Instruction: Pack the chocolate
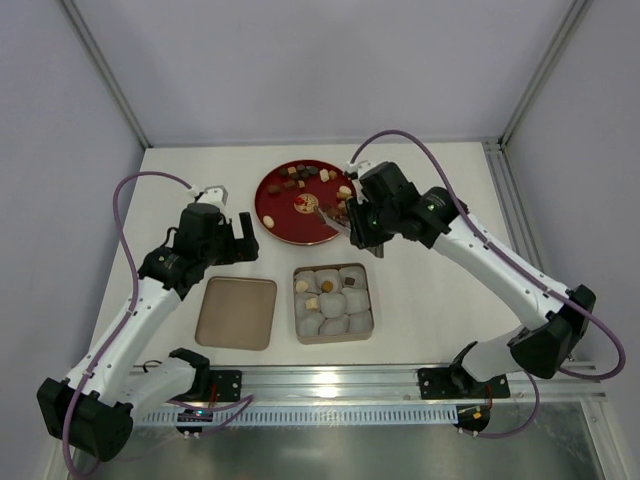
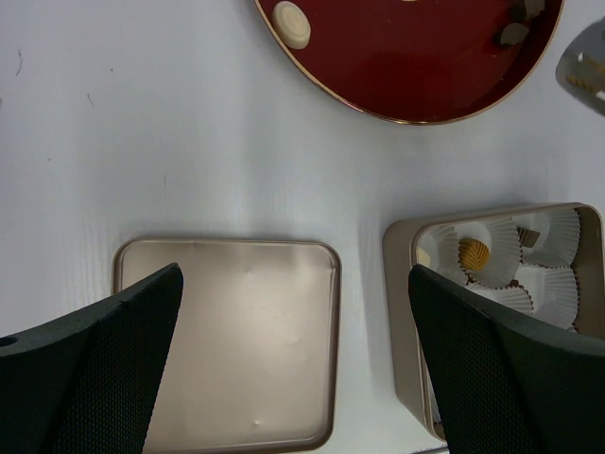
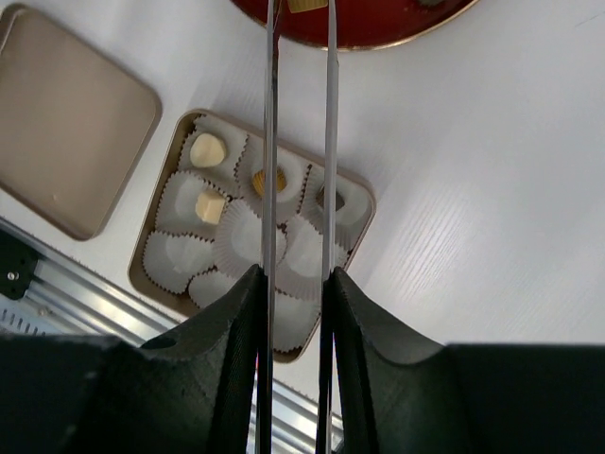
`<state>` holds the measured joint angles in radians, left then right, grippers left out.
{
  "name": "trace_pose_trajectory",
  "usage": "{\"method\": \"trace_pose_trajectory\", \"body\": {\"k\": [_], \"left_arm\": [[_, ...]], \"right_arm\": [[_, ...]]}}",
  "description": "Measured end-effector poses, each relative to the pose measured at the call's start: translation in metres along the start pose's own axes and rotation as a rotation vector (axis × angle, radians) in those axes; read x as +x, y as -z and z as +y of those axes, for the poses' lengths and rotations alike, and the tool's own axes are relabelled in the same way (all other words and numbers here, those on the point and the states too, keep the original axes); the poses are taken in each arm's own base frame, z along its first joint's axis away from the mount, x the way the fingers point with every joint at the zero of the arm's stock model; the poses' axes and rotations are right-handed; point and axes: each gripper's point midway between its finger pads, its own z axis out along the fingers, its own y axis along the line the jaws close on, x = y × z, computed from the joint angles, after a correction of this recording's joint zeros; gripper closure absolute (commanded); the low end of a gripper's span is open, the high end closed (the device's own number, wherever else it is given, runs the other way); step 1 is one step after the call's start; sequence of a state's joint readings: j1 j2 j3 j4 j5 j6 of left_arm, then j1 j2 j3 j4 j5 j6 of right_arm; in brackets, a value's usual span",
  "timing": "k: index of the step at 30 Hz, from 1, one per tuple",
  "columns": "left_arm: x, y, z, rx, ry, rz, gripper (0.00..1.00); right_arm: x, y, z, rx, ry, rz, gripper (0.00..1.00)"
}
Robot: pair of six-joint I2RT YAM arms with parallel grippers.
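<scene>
black right gripper (image 1: 360, 238) over red plate (image 1: 285, 226)

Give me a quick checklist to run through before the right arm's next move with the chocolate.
1. Lid off the tin and lying beside it: ok.
2. Empty cups left in the tin: ok.
3. Chocolates left on the plate: ok.
4. Left gripper open and holding nothing: ok.
5. Right gripper tips over the plate: ok.
6. A candy held between the right tips: cannot tell, as they run out of the wrist view.
</scene>
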<state>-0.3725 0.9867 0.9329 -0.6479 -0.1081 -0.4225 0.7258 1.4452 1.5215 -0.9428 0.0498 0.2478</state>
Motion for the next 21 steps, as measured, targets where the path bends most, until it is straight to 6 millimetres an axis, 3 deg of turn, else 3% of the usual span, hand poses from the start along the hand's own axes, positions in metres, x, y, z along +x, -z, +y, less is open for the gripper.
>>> {"method": "trace_pose_trajectory", "body": {"k": [12,21], "left_arm": [[0.0,0.0,0.0,0.0,0.0,0.0,0.0],[0.0,0.0,0.0,0.0,0.0,0.001,0.0]], "right_arm": [[0.092,0.038,0.019,-0.069,-0.013,0.08,0.65],[0.134,0.051,0.025,-0.102,-0.041,0.125,0.65]]}}
